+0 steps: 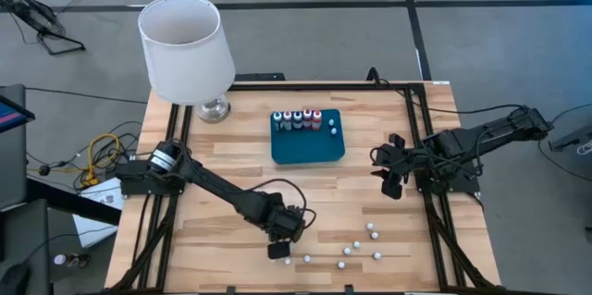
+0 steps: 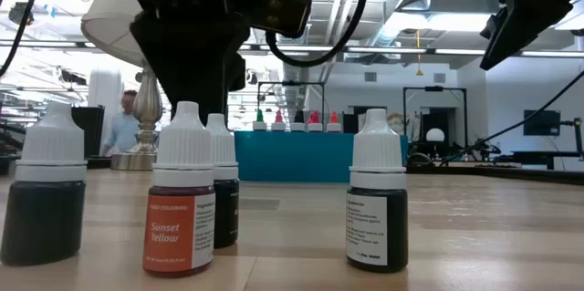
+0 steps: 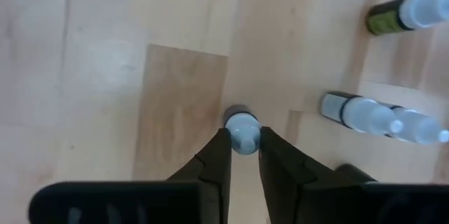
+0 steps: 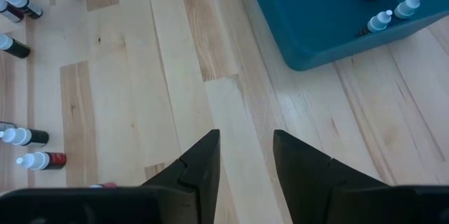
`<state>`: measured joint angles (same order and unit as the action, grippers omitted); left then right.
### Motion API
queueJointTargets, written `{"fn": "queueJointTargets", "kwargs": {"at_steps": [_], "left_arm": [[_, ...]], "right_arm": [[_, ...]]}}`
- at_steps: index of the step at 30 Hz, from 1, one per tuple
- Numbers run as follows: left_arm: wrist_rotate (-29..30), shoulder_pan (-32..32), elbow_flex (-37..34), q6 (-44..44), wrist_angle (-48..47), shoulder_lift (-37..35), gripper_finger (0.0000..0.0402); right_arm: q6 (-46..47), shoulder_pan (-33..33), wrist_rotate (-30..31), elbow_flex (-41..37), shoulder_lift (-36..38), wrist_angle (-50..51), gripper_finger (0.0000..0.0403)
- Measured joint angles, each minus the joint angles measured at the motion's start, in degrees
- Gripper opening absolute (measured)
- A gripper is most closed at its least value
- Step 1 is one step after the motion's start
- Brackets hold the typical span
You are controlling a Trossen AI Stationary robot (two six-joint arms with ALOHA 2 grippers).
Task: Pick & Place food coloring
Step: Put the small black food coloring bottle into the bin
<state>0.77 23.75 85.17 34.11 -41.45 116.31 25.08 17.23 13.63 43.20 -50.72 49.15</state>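
Left gripper (image 3: 243,155): down at the table's 6 o'clock edge in the high view, its two dark fingers (image 3: 214,164) clamped on the white cap of one small food coloring bottle (image 3: 242,130) that stands upright on the wood.
Right gripper (image 1: 395,164): waits at about 3 o'clock, above bare boards, fingers parted and holding nothing.
Loose bottles (image 1: 370,236): a scatter of white-capped bottles between 5 and 6 o'clock on the table (image 1: 222,175), just to the right of the left gripper — all upright.
Near the low camera: a bottle labelled Sunset Yellow (image 2: 180,207) stands between a dark bottle (image 2: 48,191) and another dark one (image 2: 377,196), all upright.
Teal tray (image 1: 310,149): at the table's centre toward 12 o'clock; a row of coloured bottles (image 1: 298,119) stands along its far edge, with two small white-capped ones (image 4: 391,15) at the row's right end.
Lamp (image 1: 186,50): white shade — at 11 o'clock, well apart from the tray.
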Motion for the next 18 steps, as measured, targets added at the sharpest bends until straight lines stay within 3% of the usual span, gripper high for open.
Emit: {"fn": "queueJointTargets", "kwargs": {"at_steps": [18], "left_arm": [[1.40,-6.52,-0.09,1.03,-6.65,-3.57,0.0051]], "right_arm": [[-0.34,0.00,0.52,0.00,0.02,0.02,0.0122]]}}
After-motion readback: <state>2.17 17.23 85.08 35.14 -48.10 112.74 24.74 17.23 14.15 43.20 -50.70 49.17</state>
